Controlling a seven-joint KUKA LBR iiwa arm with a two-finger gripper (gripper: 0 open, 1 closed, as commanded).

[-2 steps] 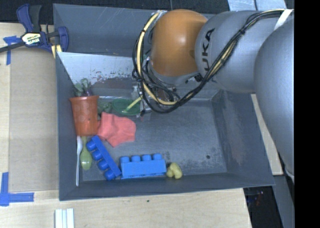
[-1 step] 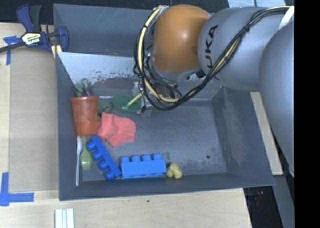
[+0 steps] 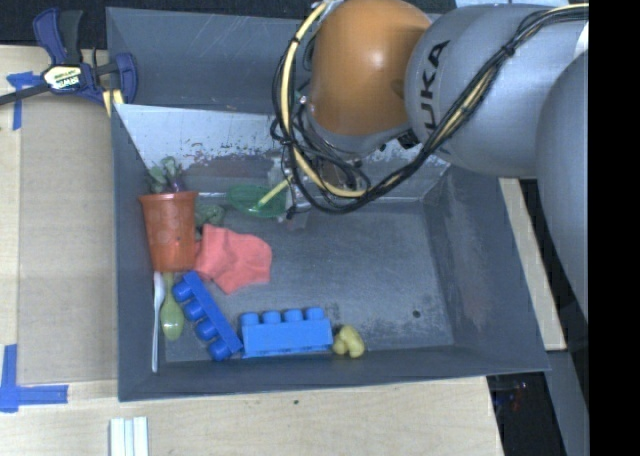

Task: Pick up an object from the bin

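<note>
Likely the grasp step: the gripper [image 3: 290, 202], clenched or released I cannot tell, sits beside the green toy [image 3: 243, 198]; next, close and lift

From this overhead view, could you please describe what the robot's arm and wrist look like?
The arm has thick, rounded silver-grey links, one bearing dark lettering showing "UKA". A glossy orange dome-shaped cover caps the wrist, with black and yellow cables looping around it.
</note>
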